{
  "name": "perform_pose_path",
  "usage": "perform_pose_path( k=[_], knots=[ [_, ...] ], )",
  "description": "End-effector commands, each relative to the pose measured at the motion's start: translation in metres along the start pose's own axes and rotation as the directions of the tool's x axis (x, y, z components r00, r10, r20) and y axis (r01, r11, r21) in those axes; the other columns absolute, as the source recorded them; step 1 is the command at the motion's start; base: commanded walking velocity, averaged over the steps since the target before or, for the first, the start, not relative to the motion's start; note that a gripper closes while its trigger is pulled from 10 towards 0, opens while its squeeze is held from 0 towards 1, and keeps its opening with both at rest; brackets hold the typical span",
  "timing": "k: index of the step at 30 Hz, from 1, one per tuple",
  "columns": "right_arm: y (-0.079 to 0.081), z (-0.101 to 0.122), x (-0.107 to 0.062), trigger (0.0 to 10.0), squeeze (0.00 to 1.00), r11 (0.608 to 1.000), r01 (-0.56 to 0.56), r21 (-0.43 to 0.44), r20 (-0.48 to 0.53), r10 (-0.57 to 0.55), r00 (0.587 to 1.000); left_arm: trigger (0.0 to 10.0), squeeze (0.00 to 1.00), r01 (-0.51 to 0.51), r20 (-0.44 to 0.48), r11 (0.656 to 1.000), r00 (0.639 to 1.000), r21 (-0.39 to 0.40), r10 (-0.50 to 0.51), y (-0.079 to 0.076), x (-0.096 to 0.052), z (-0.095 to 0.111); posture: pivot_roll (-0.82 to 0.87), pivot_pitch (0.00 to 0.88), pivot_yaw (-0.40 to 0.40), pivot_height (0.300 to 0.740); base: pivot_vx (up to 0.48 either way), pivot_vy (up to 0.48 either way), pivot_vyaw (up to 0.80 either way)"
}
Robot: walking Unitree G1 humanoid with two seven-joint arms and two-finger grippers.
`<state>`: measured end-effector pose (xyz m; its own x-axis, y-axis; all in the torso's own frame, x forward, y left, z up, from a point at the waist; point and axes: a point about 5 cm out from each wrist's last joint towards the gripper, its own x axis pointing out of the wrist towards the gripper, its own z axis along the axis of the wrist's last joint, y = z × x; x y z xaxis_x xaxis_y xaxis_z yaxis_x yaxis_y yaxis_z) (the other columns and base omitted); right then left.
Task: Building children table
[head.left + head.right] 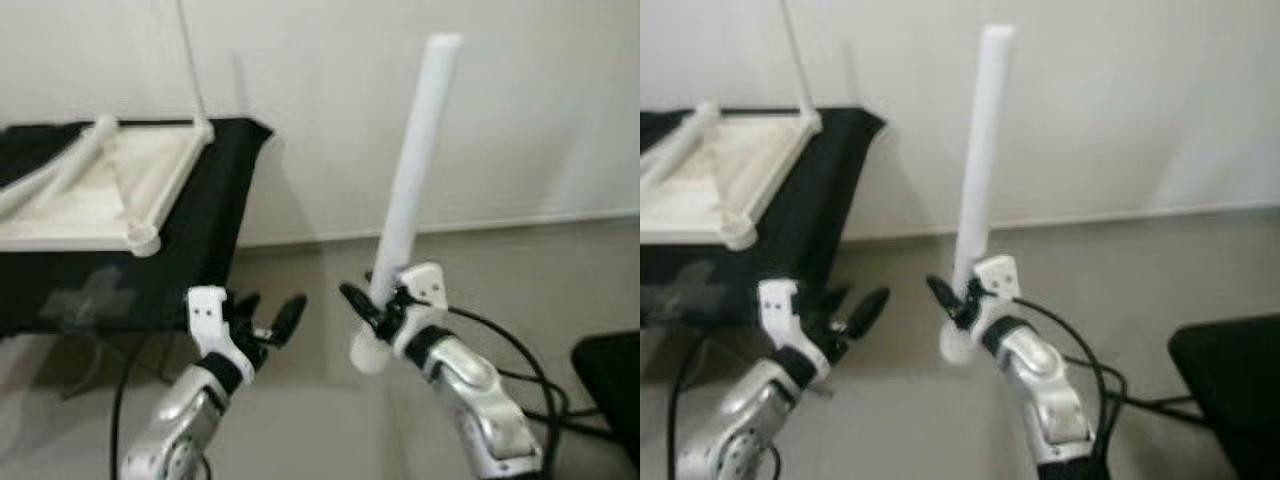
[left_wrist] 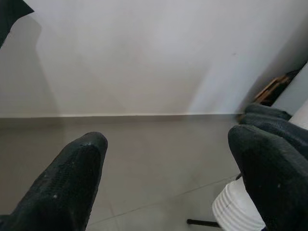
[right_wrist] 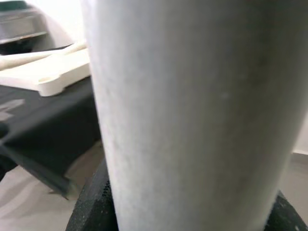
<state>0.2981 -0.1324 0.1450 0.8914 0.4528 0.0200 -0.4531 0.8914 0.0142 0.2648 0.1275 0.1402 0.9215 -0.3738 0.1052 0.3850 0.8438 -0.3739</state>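
Beside the black-draped tabletop (image 1: 215, 230), in the left eye view, the right claw (image 1: 375, 305) is clamped on a white table leg (image 1: 410, 190) near its lower end, holding it nearly upright over the floor, well apart from the white children's table frame (image 1: 110, 190) that lies upside down on the cloth. Just nearer the tabletop, the left claw (image 1: 268, 318) hangs empty with its fingers spread. From the right eye view the layout repeats, with an empty round corner socket (image 1: 738, 235) on the frame at the tabletop's near edge. Along the left wrist view, both black fingers (image 2: 62, 183) stand wide apart with nothing between them, the leg's ribbed end (image 2: 236, 209) just beside one. Along the right wrist view the leg sits between the pads, the frame beyond it. My judgement: assembly is early to midway; this leg is not yet fitted, and the near socket looks open.
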Motion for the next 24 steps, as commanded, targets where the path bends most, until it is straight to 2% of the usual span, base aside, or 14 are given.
perform_pose_path(
  k=[1, 10, 14, 21, 24],
  knots=[
    [-0.001, -0.002, -0.003, 10.0, 0.00, 1.000, 0.014, -0.025, -0.006, -0.014, 1.000, 10.0, 0.00, -0.020, -0.008, 1.000, 1.000, 0.013, 0.020, 0.004, -0.003, -0.003, -0.05, 0.102, 0.037, 0.740, 0.000, -0.465, 0.00],
    [-0.002, -0.002, -0.003, 10.0, 0.00, 0.999, 0.034, -0.038, -0.004, -0.034, 0.999, 10.0, 0.00, -0.046, -0.015, 0.998, 0.999, 0.039, 0.047, 0.006, -0.001, -0.003, -0.05, 0.106, 0.037, 0.740, 0.000, -0.455, 0.00],
    [-0.003, -0.003, -0.002, 10.0, 0.00, 0.998, 0.047, -0.037, -0.006, -0.047, 0.999, 10.0, 0.00, -0.112, -0.023, 0.991, 0.993, 0.077, 0.114, 0.012, 0.000, -0.003, -0.05, 0.108, 0.038, 0.740, 0.000, 0.000, 0.00],
    [-0.003, -0.004, -0.001, 10.0, 0.00, 0.998, 0.050, -0.041, -0.009, -0.050, 0.999, 10.0, 0.00, -0.131, -0.021, 0.989, 0.991, 0.068, 0.133, 0.015, 0.000, -0.003, -0.05, 0.109, 0.034, 0.740, 0.000, 0.000, 0.00],
    [-0.003, -0.004, 0.000, 10.0, 0.00, 0.998, 0.046, -0.053, -0.012, -0.047, 0.999, 10.0, 0.00, -0.122, -0.013, 0.990, 0.992, 0.073, 0.124, 0.014, 0.000, -0.003, -0.05, 0.109, 0.034, 0.740, 0.430, 0.000, 0.00]
  ],
)
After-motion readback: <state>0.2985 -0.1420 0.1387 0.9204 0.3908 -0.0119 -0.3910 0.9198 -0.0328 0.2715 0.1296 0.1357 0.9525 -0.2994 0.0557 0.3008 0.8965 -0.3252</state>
